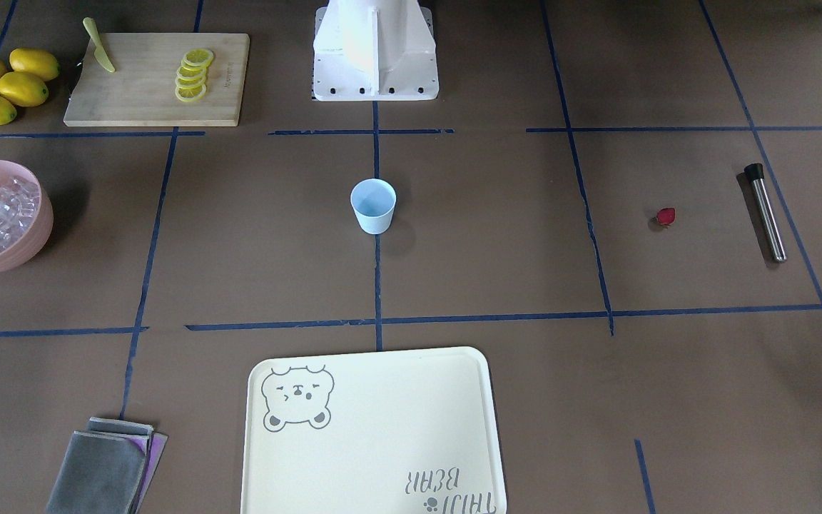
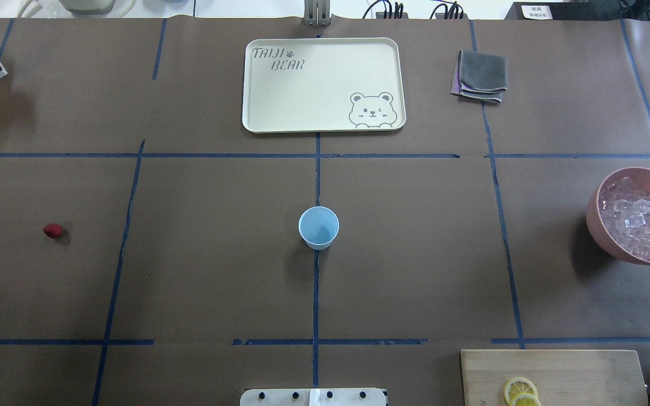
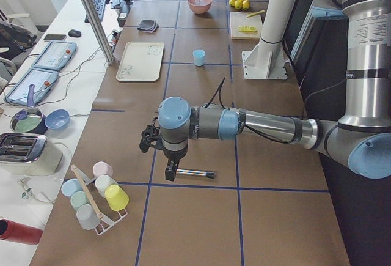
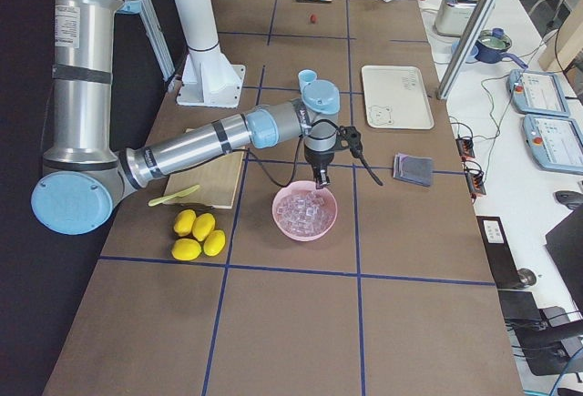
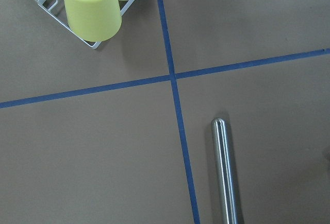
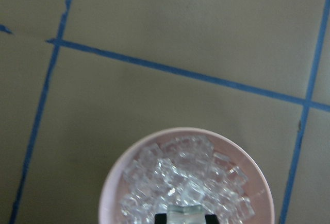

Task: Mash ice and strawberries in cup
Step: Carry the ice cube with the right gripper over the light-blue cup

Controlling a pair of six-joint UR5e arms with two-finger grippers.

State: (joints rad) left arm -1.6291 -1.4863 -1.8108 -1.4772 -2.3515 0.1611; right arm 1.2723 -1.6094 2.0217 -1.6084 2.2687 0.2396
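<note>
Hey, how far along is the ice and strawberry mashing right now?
Nothing is done yet: the cup is empty. In hand: the right gripper, over the pink bowl, seems to pinch one ice cube; the left gripper hangs above the steel muddler. Left: ice and the strawberry, lying on the table, go into the cup, then mashing.

The cup (image 2: 318,227) has open table (image 2: 218,254) all round; tray (image 2: 244,84), bowl (image 2: 593,220) and strawberry (image 2: 52,230) lie well apart.
</note>
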